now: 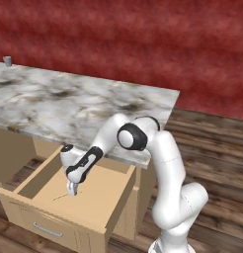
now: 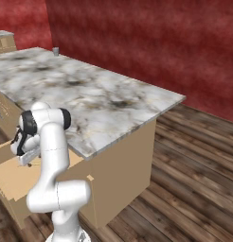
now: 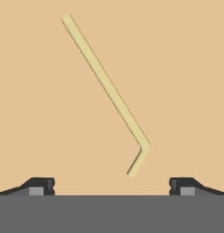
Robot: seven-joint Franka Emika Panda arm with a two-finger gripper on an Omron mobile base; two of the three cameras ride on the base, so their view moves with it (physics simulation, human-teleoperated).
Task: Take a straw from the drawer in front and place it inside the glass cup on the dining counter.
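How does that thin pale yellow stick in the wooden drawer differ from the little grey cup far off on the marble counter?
The thin pale yellow-green straw lies flat on the floor of the open light-tan wooden drawer; the small grey glass cup stands upright on the white-grey marble dining counter. The straw is long, slender and bent near one end; the cup is short and stubby. The straw sits right under the open claw; the cup stands at the far corner. Both are untouched.

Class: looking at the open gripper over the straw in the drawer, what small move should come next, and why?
Probably lower the gripper slightly and close: its jaws stand open, the straw lies flat on the drawer floor, its bent end between the fingertips.
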